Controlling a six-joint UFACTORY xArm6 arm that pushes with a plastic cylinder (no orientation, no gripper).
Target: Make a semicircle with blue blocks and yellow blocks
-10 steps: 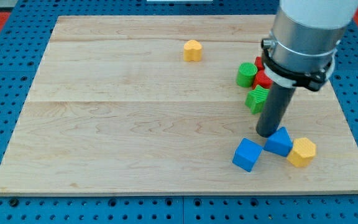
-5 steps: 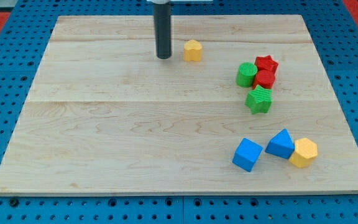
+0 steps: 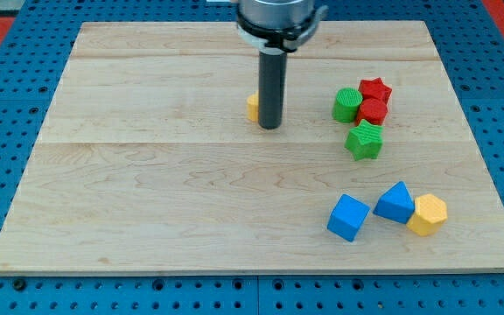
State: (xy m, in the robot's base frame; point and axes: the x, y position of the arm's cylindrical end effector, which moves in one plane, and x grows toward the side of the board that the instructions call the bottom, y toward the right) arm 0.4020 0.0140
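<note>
The lone yellow block (image 3: 252, 108), mid-table, is met at its near right side by my tip (image 3: 270, 126), no pincer fitted, and seemingly must be pushed toward five o'clock.

Yellow block (image 3: 252, 108), dark rod (image 3: 271, 87)
</note>
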